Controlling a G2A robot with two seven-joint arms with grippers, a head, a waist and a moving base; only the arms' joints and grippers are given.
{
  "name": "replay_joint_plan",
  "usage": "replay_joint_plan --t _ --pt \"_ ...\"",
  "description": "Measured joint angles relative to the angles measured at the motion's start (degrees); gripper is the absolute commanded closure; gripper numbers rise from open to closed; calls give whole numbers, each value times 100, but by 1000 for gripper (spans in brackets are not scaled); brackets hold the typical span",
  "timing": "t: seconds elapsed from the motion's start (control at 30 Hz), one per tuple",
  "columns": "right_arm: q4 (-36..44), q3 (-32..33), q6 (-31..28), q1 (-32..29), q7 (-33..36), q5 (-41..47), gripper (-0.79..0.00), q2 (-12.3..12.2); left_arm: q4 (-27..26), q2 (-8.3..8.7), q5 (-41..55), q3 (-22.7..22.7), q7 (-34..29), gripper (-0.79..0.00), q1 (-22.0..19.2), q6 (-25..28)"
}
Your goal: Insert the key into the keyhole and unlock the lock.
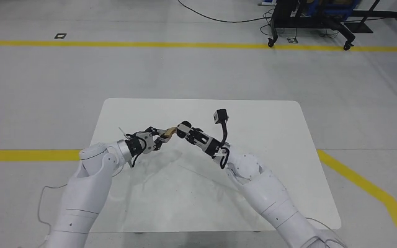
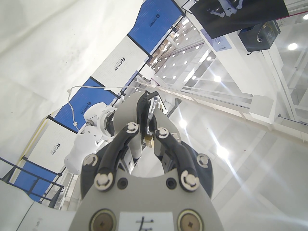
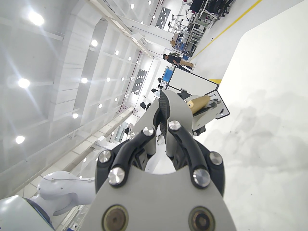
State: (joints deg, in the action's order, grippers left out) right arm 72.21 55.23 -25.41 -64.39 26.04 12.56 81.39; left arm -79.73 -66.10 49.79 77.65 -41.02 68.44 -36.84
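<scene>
Above the middle of the white table [image 1: 267, 186] my two arms meet tip to tip. My left gripper [image 1: 160, 134] is shut on the brass padlock [image 1: 169, 131]. In the left wrist view its silver shackle [image 2: 152, 110] sits between the left gripper's [image 2: 149, 97] pads, with a bit of brass lower down. My right gripper [image 1: 182, 128] hangs just beside the lock, fingers pressed together. No key shows between its pads. In the right wrist view the brass lock body [image 3: 198, 102] lies just beyond the shut right gripper [image 3: 163, 97].
The tabletop [image 3: 264, 97] under both arms is bare white, with rounded corners. A yellow line [image 1: 186, 44] runs across the floor behind the table. A black wheeled stand [image 1: 310, 22] stands far back right.
</scene>
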Motion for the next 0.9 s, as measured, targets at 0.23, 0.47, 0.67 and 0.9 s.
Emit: replay_joint_plan --t 0.23,0.47,0.67,0.9 --pt "9 25 89 41 -28 70 -785 20 -17 21 29 -1 -40 0 -5 113" --pt "445 279 -15 -172 41 20 -785 -56 -98 35 40 66 42 0 49 527" --pt "436 274 -14 -168 38 22 -785 -54 -334 83 -472 13 -103 0 67 963" --pt "520 421 184 -272 -7 60 -785 -90 -884 288 -3376 -264 -535 0 247 2528"
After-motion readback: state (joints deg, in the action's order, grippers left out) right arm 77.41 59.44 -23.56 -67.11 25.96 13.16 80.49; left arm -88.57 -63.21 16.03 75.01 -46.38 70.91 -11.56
